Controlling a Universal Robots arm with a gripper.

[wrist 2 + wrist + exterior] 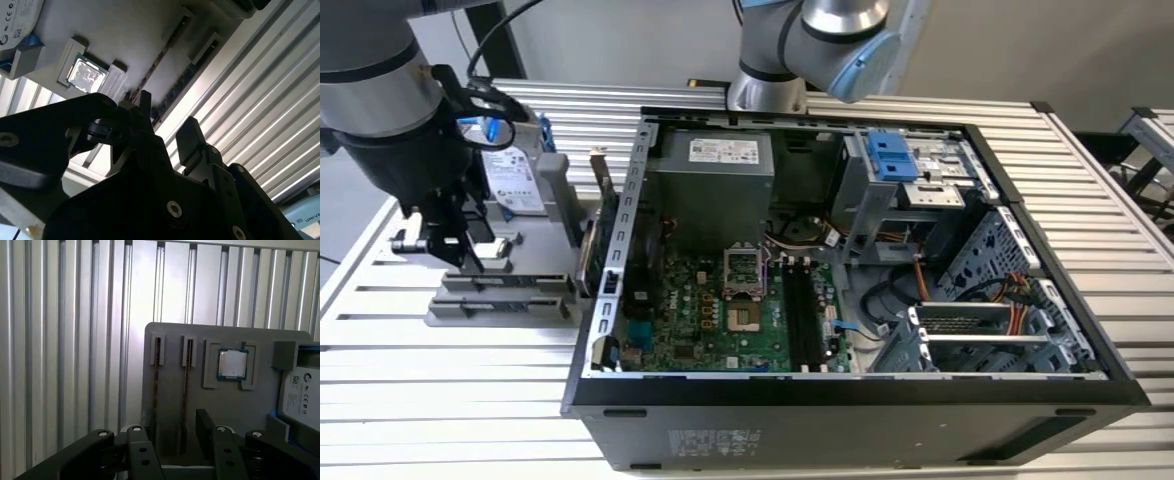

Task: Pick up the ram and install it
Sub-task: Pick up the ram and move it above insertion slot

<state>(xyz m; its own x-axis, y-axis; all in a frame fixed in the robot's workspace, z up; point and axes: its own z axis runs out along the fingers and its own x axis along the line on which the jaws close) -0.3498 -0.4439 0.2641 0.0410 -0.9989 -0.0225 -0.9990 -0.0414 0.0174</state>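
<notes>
Grey plastic holder (pixel 225 405) directly beneath the gripper (pixel 170 421), with the ram (pixel 186 390) standing on edge in one of its grooves. Not yet lifted or gripped. Spread wide with nothing held, fingers (pixel 190 135) well above the ram, apparently short of touching. Well away from the gripper, inside the open case (pixel 854 385), black motherboard slots (pixel 801 310) seemingly vacant. Pickup and install both left to do.
</notes>
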